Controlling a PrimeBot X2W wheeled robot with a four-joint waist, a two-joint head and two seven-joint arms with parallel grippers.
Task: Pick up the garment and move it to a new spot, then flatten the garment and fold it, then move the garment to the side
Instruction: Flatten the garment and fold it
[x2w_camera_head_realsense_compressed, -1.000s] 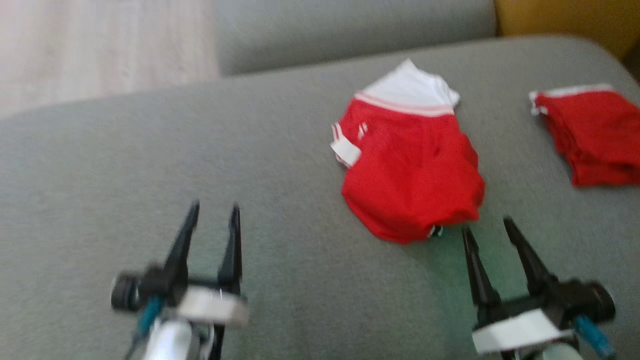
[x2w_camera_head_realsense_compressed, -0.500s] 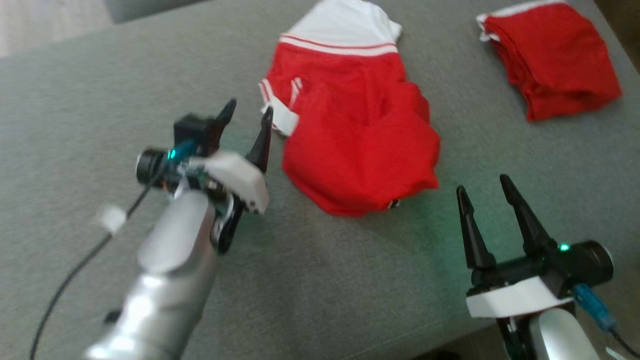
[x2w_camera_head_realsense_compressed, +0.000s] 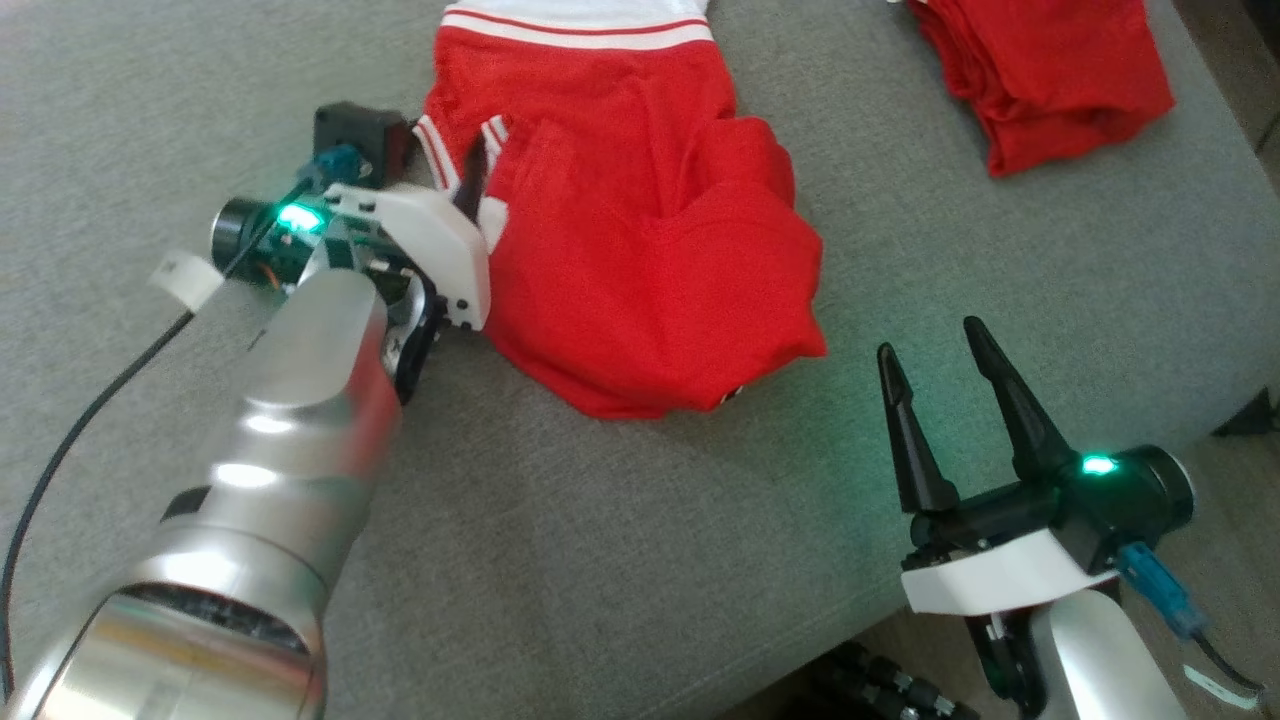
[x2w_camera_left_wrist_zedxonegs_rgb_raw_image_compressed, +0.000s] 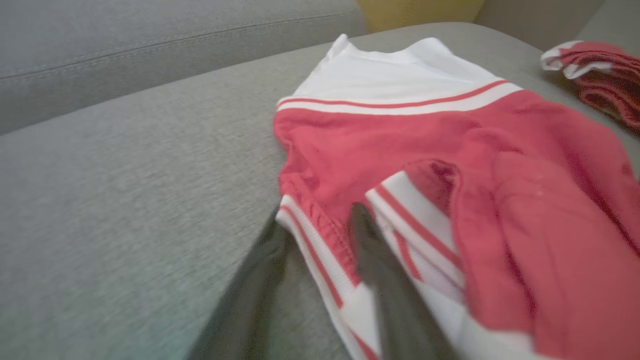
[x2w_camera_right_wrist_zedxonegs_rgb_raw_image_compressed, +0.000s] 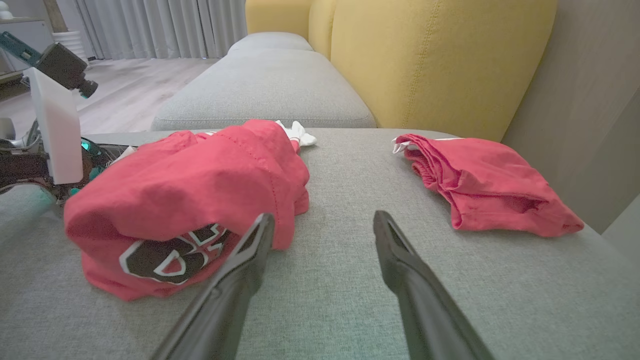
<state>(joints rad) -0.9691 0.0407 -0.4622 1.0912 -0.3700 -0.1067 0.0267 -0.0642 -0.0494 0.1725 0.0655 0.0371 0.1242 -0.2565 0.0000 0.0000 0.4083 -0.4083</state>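
The garment (x2w_camera_head_realsense_compressed: 640, 250) is a crumpled red shirt with a white striped top part, lying on the grey sofa seat (x2w_camera_head_realsense_compressed: 620, 560). In the right wrist view its near end (x2w_camera_right_wrist_zedxonegs_rgb_raw_image_compressed: 185, 200) shows a black and white print. My left gripper (x2w_camera_head_realsense_compressed: 460, 170) is at the garment's left edge. In the left wrist view it (x2w_camera_left_wrist_zedxonegs_rgb_raw_image_compressed: 317, 212) stands open, one finger on each side of a white-and-red striped sleeve hem (x2w_camera_left_wrist_zedxonegs_rgb_raw_image_compressed: 325, 250). My right gripper (x2w_camera_head_realsense_compressed: 928, 338) hovers open and empty, just right of the garment's near end (x2w_camera_right_wrist_zedxonegs_rgb_raw_image_compressed: 324, 217).
A second red garment (x2w_camera_head_realsense_compressed: 1050, 70) lies folded at the far right of the seat (x2w_camera_right_wrist_zedxonegs_rgb_raw_image_compressed: 490, 185). A yellow back cushion (x2w_camera_right_wrist_zedxonegs_rgb_raw_image_compressed: 425, 60) rises behind it. The seat's front edge (x2w_camera_head_realsense_compressed: 800, 650) runs close before my right arm. Bare grey seat lies to the left (x2w_camera_head_realsense_compressed: 150, 100).
The head camera has tilted down and closer. My left arm has reached forward and right from the bare seat to the garment's striped sleeve hem. The right gripper has kept its place near the garment's end.
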